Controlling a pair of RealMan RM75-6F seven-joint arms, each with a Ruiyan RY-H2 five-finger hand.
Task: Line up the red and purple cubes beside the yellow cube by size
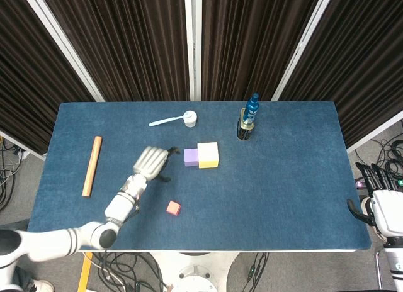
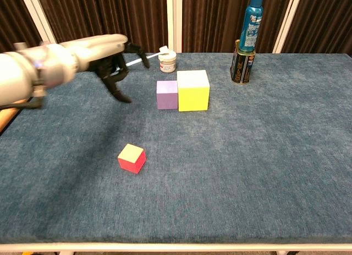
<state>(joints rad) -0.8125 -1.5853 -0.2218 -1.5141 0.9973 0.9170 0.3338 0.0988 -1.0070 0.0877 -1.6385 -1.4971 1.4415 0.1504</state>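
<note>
The large yellow cube (image 1: 208, 155) (image 2: 192, 90) stands mid-table with the smaller purple cube (image 1: 191, 157) (image 2: 166, 94) touching its left side. The smallest cube, red (image 1: 173, 208) (image 2: 131, 158), lies alone nearer the front edge, to the left. My left hand (image 1: 150, 162) (image 2: 104, 54) hovers left of the purple cube, apart from it, holding nothing, fingers spread and the hand held nearly level. My right hand (image 1: 378, 204) shows only at the right edge of the head view, off the table, with its fingers apart and nothing in them.
A blue bottle (image 1: 252, 107) (image 2: 253, 18) stands on a dark can (image 1: 245, 129) (image 2: 240, 61) at the back. A small white jar (image 1: 189, 119) (image 2: 167, 61) with a light blue spoon (image 1: 165, 121) sits behind the cubes. A wooden stick (image 1: 92, 165) lies far left.
</note>
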